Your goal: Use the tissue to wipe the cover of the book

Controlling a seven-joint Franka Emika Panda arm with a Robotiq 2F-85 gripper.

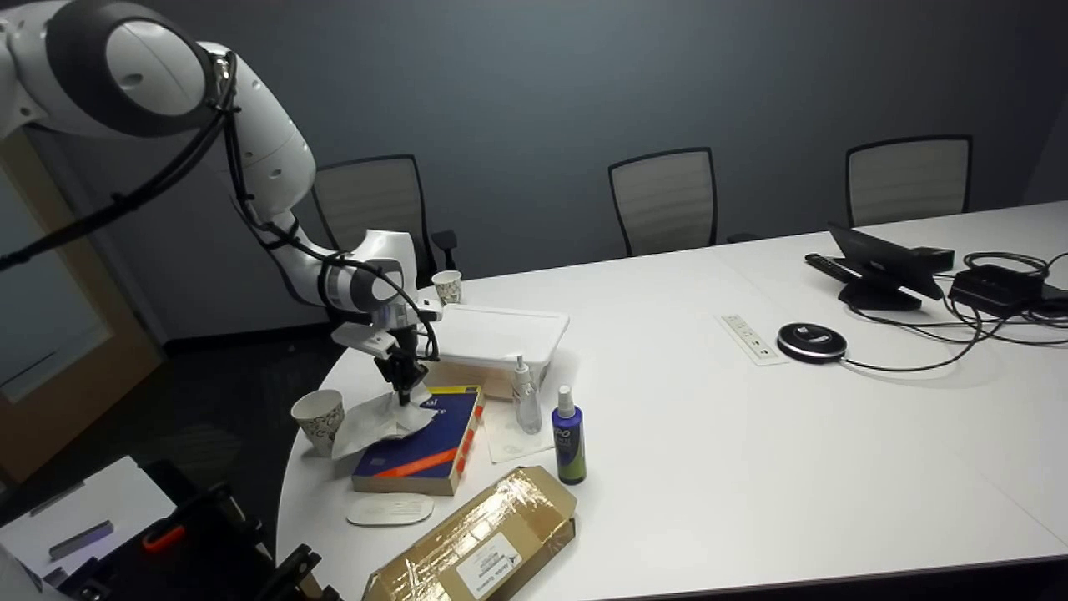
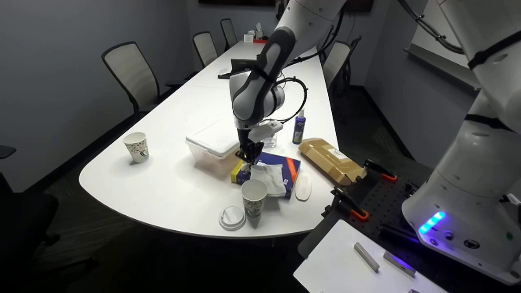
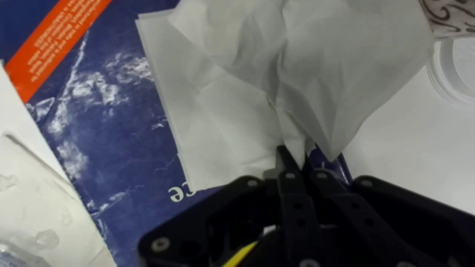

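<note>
White tissue (image 3: 230, 104) is clamped between the jaws, draping over the dark-blue paperback (image 1: 430, 430) below them. Sweeping toward the patterned paper cup (image 1: 319, 417) near the jaws could topple it, as tissue spreads that way; a weak pinch might lose the tissue. Beside the jaws the cover (image 3: 122, 144) shows "ce"; its farther orange band (image 3: 55, 46) seems to say "UNAUTHORIZED"; a purple spray bottle (image 1: 569, 446) beyond reads "PO".

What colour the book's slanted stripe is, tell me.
Orange-red; the stripe on the book shows best in the wrist view.
</note>
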